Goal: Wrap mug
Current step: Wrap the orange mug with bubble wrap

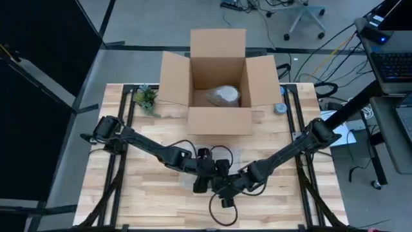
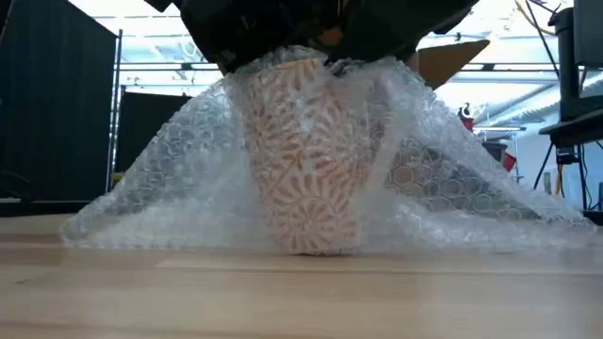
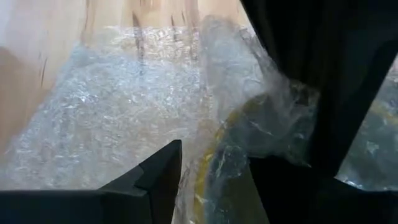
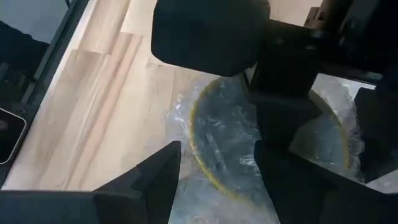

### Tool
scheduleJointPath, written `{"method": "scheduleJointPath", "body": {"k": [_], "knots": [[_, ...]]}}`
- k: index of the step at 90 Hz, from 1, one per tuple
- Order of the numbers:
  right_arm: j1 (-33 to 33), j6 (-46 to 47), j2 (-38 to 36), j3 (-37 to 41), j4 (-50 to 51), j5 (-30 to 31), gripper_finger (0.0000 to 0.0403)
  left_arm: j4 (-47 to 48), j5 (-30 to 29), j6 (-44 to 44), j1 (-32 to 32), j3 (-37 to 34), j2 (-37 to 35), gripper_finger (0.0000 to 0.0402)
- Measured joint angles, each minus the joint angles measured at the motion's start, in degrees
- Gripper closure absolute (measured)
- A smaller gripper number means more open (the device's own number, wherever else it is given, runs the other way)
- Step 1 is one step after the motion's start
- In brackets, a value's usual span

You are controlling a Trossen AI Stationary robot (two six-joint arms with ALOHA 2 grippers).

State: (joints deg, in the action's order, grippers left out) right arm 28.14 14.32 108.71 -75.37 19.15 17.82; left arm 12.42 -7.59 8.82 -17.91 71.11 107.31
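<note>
Wooden table (image 1: 148, 200) under cardboard box (image 1: 217, 84), bubble wrap (image 2: 151, 198), mug (image 2: 309, 160).

Grey floor (image 1: 161, 16) (office chair (image 1: 308, 16) beyond).

We see a tall white ceramic mug with an orange floral pattern (image 2: 306, 160) standing upright on the light wooden surface (image 2: 301, 292). A sheet of clear bubble wrap (image 2: 165, 179) is drawn up over the mug's rim and drapes down on both sides like a tent, its edges resting on the surface. From above, the mug's yellow-edged round rim (image 4: 214, 134) shows through the wrap.
</note>
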Motion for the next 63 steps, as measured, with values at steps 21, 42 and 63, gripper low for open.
{"method": "scheduleJointPath", "body": {"k": [21, 42, 63], "knots": [[0.08, -0.45, 0.35, 0.07, 2.22, -1.55, 0.0202, 4.21, -0.43, -0.36, 0.2, 3.28, -0.63, 0.0226], [0.0, -0.41, 0.44, 0.28, 2.73, -1.55, 0.0202, 10.37, -0.49, -3.14, 0.37, 6.06, -3.77, 0.0226], [0.02, -0.41, 0.44, 0.31, 2.86, -1.48, 0.0202, 13.86, -1.03, -3.34, -0.15, 6.17, -8.74, 0.0226]]}}
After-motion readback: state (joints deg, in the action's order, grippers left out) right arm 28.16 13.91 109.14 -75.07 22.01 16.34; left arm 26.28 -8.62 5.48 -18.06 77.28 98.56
